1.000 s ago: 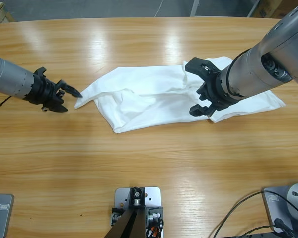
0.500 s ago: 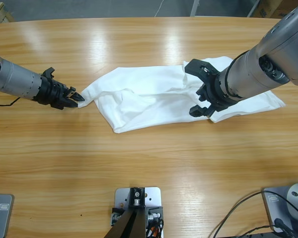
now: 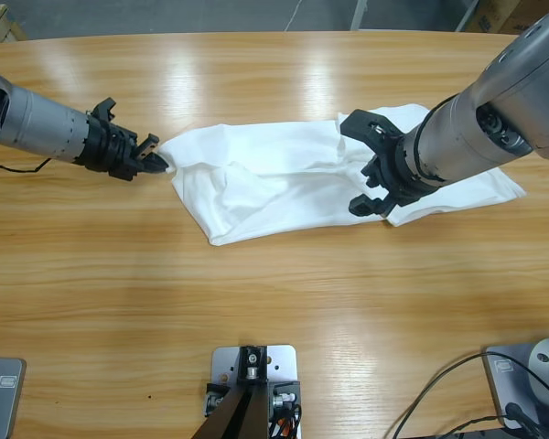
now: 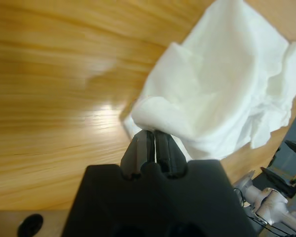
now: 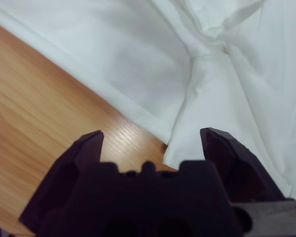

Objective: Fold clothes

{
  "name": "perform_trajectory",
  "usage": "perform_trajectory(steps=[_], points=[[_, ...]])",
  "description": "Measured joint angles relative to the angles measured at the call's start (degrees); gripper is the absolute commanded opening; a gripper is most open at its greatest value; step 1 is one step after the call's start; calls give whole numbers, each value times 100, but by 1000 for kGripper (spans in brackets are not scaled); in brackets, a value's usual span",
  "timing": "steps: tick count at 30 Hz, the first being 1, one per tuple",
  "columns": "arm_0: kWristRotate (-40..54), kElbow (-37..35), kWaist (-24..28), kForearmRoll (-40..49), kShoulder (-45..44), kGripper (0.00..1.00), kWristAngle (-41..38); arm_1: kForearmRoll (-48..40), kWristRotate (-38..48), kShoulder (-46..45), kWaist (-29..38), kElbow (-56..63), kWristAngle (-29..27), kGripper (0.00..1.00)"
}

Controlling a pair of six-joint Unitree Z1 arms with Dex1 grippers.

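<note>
The clothes, a white T-shirt (image 3: pixel 284 178), lie crumpled across the middle of the table, partly folded over themselves. My left gripper (image 3: pixel 157 161) comes in from the left and is shut on the shirt's left corner (image 4: pixel 158 116), which is lifted a little off the wood. My right gripper (image 3: pixel 366 165) hovers open over the shirt's right part, with a seam and hem (image 5: pixel 187 94) under its spread jaws and nothing held between them.
The wooden table (image 3: pixel 256 311) stretches wide in front of the shirt and behind it. The right arm's silver forearm (image 3: pixel 494 101) crosses the shirt's right end. Part of the other arm (image 4: pixel 286 173) shows at the edge of the left wrist view.
My left gripper moved right to the shirt's left corner, shut on it and carried it up and to the right. The right gripper stayed where it was, open.
</note>
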Motion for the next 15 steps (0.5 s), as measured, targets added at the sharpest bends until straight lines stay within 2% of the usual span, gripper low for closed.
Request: perform_trajectory(steps=[5,12,13,14,15], points=[[-18,-689,-257,47,-103,0,-29,-50,0,10,0,32,0,803],[-106,-1886,-1067,91,26,0,-474,-63,0,24,0,101,0,803],[-135,-1995,-1204,93,93,112,-572,-63,0,24,0,118,0,803],[-179,-2109,-1346,94,194,426,-688,-63,0,24,0,130,0,803],[-222,-2186,-1482,94,306,608,-768,-63,0,24,0,134,0,803]])
